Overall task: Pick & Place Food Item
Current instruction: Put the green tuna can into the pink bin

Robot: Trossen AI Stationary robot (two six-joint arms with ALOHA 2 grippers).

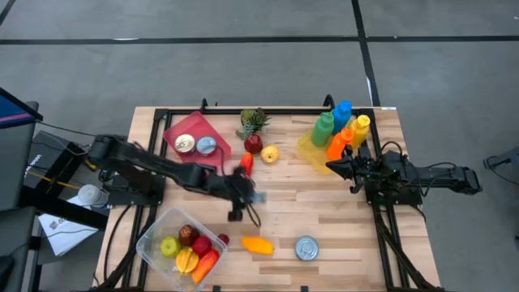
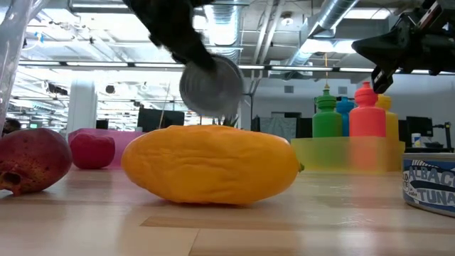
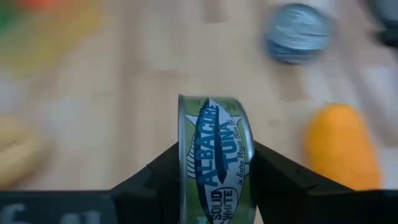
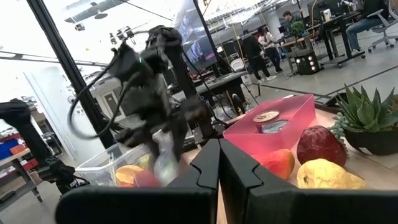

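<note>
My left gripper (image 1: 243, 201) is shut on a tuna can (image 3: 214, 155) above the middle of the table. The low view shows the can (image 2: 211, 85) in the air above an orange mango (image 2: 210, 163). The mango (image 1: 258, 245) lies on its side on the wood near the front edge. A second tuna can (image 1: 306, 248) stands flat next to it. A clear container (image 1: 154, 235) at the front left holds several fruits. My right gripper (image 1: 332, 166) hangs shut at the right, in front of the bottles, touching nothing. My left gripper pinches the tuna can between its two fingers (image 3: 273, 177), one on each flat end (image 3: 181, 155). The can stands on edge in the hold, its labelled wall (image 3: 217, 134) showing between the fingers. The fingers slant down from the table's left. The can is lifted clear of the table.
A red tray (image 1: 185, 128) with two cans sits at the back left. Beside it are a potted plant (image 1: 253, 122), a red fruit (image 1: 253, 144), a yellow apple (image 1: 270, 153) and a red pepper (image 1: 246, 162). Coloured bottles (image 1: 340, 130) stand at the back right.
</note>
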